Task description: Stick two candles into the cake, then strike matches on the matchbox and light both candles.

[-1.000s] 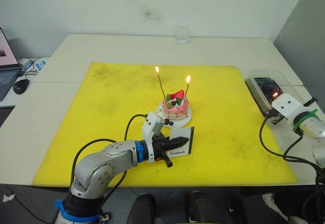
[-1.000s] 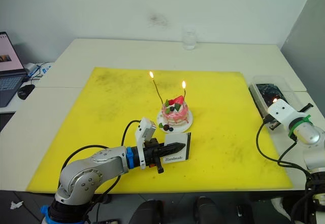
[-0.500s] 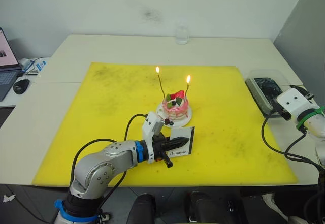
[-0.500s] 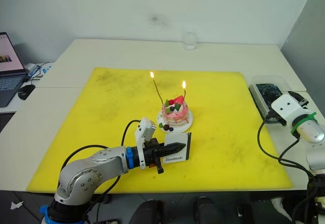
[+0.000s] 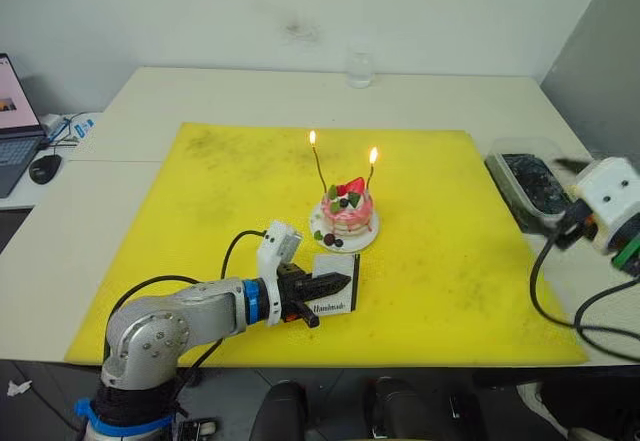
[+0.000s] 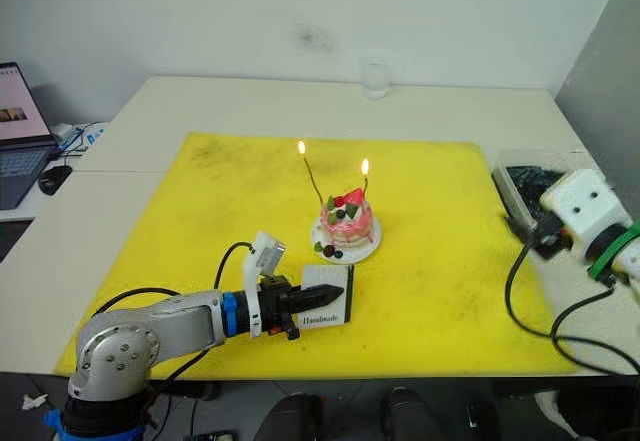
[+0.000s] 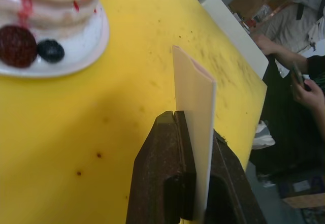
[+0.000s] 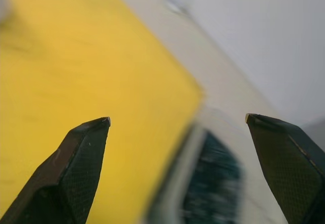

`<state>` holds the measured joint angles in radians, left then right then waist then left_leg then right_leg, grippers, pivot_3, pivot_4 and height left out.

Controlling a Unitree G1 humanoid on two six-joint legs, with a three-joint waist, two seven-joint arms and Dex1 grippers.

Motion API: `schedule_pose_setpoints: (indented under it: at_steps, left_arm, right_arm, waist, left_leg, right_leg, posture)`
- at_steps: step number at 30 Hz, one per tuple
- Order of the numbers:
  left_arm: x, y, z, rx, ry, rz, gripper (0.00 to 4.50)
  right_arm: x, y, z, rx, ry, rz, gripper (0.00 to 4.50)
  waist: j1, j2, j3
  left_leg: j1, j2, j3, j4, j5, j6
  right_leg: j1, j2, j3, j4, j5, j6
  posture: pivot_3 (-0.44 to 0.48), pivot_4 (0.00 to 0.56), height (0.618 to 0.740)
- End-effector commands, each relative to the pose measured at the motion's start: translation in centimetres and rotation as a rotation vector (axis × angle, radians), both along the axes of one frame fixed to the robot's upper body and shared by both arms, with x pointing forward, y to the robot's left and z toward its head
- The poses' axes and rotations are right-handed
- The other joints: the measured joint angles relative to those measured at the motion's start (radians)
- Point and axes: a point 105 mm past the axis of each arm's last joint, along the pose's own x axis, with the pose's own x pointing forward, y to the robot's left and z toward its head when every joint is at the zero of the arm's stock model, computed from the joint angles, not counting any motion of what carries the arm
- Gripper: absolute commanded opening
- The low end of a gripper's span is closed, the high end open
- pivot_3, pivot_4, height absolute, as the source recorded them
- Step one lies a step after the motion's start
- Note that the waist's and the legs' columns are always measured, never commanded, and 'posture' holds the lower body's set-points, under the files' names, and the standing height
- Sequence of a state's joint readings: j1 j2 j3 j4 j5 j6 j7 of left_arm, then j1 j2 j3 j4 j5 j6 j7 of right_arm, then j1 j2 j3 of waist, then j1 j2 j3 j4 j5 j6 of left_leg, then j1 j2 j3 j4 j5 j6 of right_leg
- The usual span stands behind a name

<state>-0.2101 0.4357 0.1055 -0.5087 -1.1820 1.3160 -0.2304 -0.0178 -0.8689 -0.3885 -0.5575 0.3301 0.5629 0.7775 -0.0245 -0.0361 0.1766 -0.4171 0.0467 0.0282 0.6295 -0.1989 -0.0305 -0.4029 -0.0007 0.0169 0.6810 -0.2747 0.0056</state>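
From the head cameras: a pale table (image 5: 150, 111) carries a large yellow mat (image 5: 200, 221). Near the middle of the mat sits the cake (image 5: 346, 216), pink layers with cream and fruit on a white plate. Two candles (image 5: 319, 166) stand in the cake, one taller toward the robot's left, one shorter on the right, and a small flame burns at the tip of each. Just in front of the cake, nearer the robot, the matchbox (image 5: 334, 296) stands on edge, pinched between the two black fingers of the left end effector (image 5: 322, 288); the black print on its face is readable. The right end effector's white wrist housing is off the mat at the table's right edge, next to a clear tray (image 5: 530, 176) with dark contents. A glass (image 5: 358, 66) stands at the table's far edge, and a laptop (image 6: 15, 126) sits on a neighbouring surface to the left.

From the left wrist camera: the matchbox (image 7: 195, 127) appears edge-on as a thin pale slab, clamped between the dark fingers (image 7: 160, 173). The plate's rim and the cake's (image 7: 51, 16) lower layers lie just beyond on the mat, with two dark berries on the plate.

From the right wrist camera: the right end effector (image 8: 177, 120) is spread wide with nothing between its fingers. Below lie the mat's edge, bare table and the blurred tray (image 8: 208, 188).
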Motion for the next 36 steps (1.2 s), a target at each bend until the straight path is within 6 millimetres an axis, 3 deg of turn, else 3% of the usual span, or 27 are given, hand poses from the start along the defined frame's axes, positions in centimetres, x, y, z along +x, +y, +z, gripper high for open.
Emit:
schedule_pose_setpoints:
  at_steps: [1,4,10,16,25,31,36]
  left_arm:
    - [0.2,-0.2,-0.1,-0.006,0.037,0.013,0.00]
    - [0.5,-0.6,-0.6,0.004,0.071,0.030,0.00]
    - [0.8,-1.2,-1.4,0.055,0.093,0.014,0.00]
    - [0.7,-1.1,-0.9,0.082,0.067,-0.025,1.70]
    - [0.3,1.6,0.3,0.162,0.010,0.012,4.49]
    - [-0.4,4.4,2.4,0.265,-0.081,0.004,4.49]
    - [-0.3,8.2,4.5,0.516,-0.362,-0.053,4.49]
  right_arm:
    - [-2.0,3.0,0.0,0.082,0.091,0.127,4.47]
    - [-3.6,5.2,-1.4,0.117,0.213,0.208,4.47]
    - [-4.9,7.3,-2.9,0.112,0.319,0.275,4.47]
    - [-5.2,7.7,-3.3,0.101,0.344,0.286,4.50]
    - [-4.9,7.1,-3.4,0.112,0.327,0.263,4.50]
    - [-4.7,6.6,-2.5,0.078,0.299,0.278,4.50]
    - [-4.3,4.9,-0.5,0.018,0.245,0.294,4.50]
  waist:
    - [-0.001,0.000,0.000]
    - [0.001,-0.001,0.000]
    - [0.002,-0.001,0.000]
    - [0.005,-0.001,0.000]
    - [0.003,-0.001,0.000]
    - [0.002,-0.002,0.001]
    - [0.001,-0.003,0.002]
  left_leg:
    - [0.000,0.000,0.000,0.000,0.000,0.000]
    - [0.000,-0.001,0.000,0.001,0.000,0.000]
    - [0.000,-0.002,0.000,0.001,0.000,0.000]
    - [0.000,-0.002,0.000,0.001,0.000,0.000]
    - [0.000,-0.001,-0.001,0.000,0.000,0.000]
    - [0.000,0.000,0.000,0.000,0.000,0.000]
    - [0.000,-0.001,0.001,-0.001,0.000,0.000]
  right_leg:
    - [0.000,0.000,0.000,0.000,0.000,0.000]
    - [0.000,0.000,0.000,0.000,0.001,0.001]
    - [0.000,0.001,0.000,0.000,0.001,0.001]
    - [0.000,0.001,0.000,-0.001,0.001,0.001]
    - [0.000,0.000,0.000,-0.001,0.001,0.001]
    - [-0.001,-0.001,0.000,-0.001,0.000,0.001]
    - [-0.001,-0.002,0.000,-0.002,-0.001,-0.003]
  posture:
    - [0.000,0.150,0.740]
    - [0.000,0.150,0.740]
    - [0.000,0.150,0.740]
    - [0.000,0.150,0.740]
    - [0.000,0.150,0.740]
    - [0.000,0.150,0.740]
    - [0.000,0.150,0.740]
